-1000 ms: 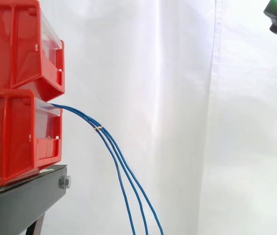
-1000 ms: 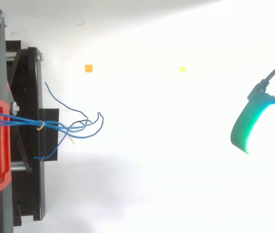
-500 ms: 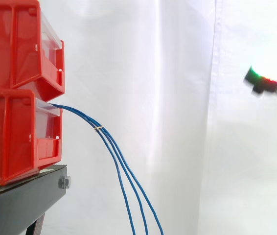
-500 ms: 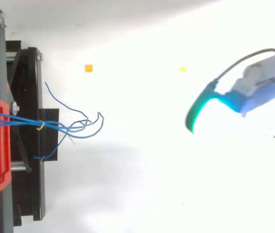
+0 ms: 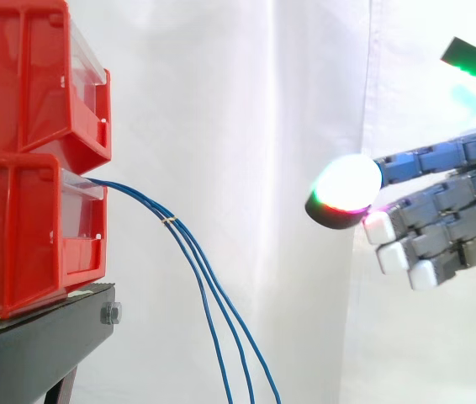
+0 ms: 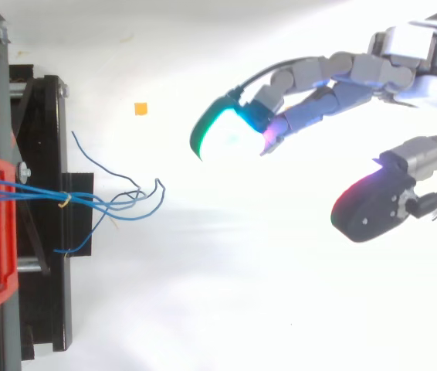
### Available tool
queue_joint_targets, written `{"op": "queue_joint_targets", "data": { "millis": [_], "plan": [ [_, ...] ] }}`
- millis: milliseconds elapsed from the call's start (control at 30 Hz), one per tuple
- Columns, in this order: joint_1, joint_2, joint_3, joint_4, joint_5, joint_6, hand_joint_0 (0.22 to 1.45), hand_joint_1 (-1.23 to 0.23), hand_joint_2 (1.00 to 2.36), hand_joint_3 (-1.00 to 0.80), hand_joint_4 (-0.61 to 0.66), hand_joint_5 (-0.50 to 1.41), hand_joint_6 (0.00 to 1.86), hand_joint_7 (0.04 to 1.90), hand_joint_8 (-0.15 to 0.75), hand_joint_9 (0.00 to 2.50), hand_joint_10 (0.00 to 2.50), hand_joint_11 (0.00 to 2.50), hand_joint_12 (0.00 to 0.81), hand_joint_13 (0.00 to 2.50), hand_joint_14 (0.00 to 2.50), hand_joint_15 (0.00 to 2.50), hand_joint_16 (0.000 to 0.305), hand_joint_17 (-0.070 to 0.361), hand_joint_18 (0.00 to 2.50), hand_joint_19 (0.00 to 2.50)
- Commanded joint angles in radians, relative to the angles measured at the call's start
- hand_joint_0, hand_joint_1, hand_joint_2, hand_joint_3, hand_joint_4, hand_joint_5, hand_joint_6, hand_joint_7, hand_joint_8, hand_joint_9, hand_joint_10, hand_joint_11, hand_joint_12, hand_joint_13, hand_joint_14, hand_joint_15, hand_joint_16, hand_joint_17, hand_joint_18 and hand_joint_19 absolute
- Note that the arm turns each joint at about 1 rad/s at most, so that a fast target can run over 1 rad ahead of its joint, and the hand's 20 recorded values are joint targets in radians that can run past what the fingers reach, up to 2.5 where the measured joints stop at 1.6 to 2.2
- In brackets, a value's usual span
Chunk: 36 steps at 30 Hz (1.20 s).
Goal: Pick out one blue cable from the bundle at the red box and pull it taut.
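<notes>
A bundle of thin blue cables comes out of the lower red bin and hangs down past the black stand, tied by a small yellow band. From above, the cables fan out with loose curled ends. My hand reaches in from the right, well clear of the cables, fingers straight and spread, holding nothing. In the top view the hand has its fingers pointing left and the thumb apart below them.
Two red bins are stacked on a black stand at the left. A white curtain hangs behind. A small orange marker lies on the white floor.
My hand has moved in from the right edge toward the cables and lower, now showing its fingers spread. The cables have not moved.
</notes>
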Motion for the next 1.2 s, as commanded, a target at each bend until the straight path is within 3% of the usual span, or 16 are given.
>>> {"op": "queue_joint_targets", "data": {
  "millis": [0,33,167,367,633,833,933,967,1100,1167],
  "plan": [
    [0.003,-0.005,0.000,0.035,0.069,-0.051,0.49,-0.60,1.00,-0.49,0.11,-0.21,0.50,0.64,0.209,0.59,0.01,0.32,0.280,0.54,0.01,0.34,0.040,0.091,0.39,0.49],
    [0.006,-0.005,0.000,0.050,0.126,-0.097,0.49,-0.60,1.00,-0.49,0.11,-0.21,0.50,0.64,0.210,0.59,0.01,0.32,0.280,0.54,0.01,0.34,0.040,0.090,0.39,0.49],
    [0.014,-0.028,0.000,0.087,0.161,-0.148,0.49,-0.60,1.00,-0.49,0.12,-0.20,0.50,0.64,0.212,0.59,0.01,0.32,0.280,0.54,0.01,0.34,0.040,0.090,0.39,0.49],
    [0.020,-0.080,0.003,0.141,0.159,-0.111,0.49,-0.59,1.00,-0.49,0.13,-0.20,0.50,0.64,0.213,0.59,0.01,0.32,0.282,0.54,0.01,0.34,0.040,0.089,0.39,0.49],
    [0.026,-0.143,0.023,0.196,0.161,-0.116,0.49,-0.59,1.00,-0.49,0.14,-0.20,0.50,0.65,0.219,0.60,0.01,0.32,0.285,0.54,0.01,0.34,0.040,0.089,0.39,0.49],
    [0.032,-0.145,0.021,0.253,0.178,-0.149,0.49,-0.59,1.00,-0.49,0.15,-0.20,0.50,0.65,0.218,0.60,0.01,0.32,0.287,0.53,0.01,0.34,0.040,0.090,0.39,0.49],
    [0.032,-0.166,0.027,0.262,0.179,-0.158,0.49,-0.59,1.00,-0.49,0.15,-0.19,0.50,0.65,0.223,0.60,0.01,0.33,0.287,0.53,0.01,0.34,0.040,0.090,0.39,0.49],
    [0.032,-0.197,0.036,0.266,0.181,-0.149,0.49,-0.59,1.00,-0.49,0.15,-0.19,0.50,0.65,0.220,0.60,0.01,0.32,0.288,0.53,0.01,0.34,0.040,0.090,0.39,0.49],
    [0.030,-0.241,0.079,0.263,0.178,-0.106,0.49,-0.59,1.00,-0.49,0.15,-0.19,0.50,0.65,0.225,0.61,0.01,0.33,0.290,0.53,0.01,0.33,0.040,0.090,0.39,0.49],
    [0.032,-0.264,0.139,0.219,0.170,-0.071,0.49,-0.59,1.00,-0.49,0.15,-0.19,0.50,0.65,0.221,0.61,0.01,0.32,0.292,0.53,0.01,0.34,0.040,0.090,0.39,0.49]
  ]
}}
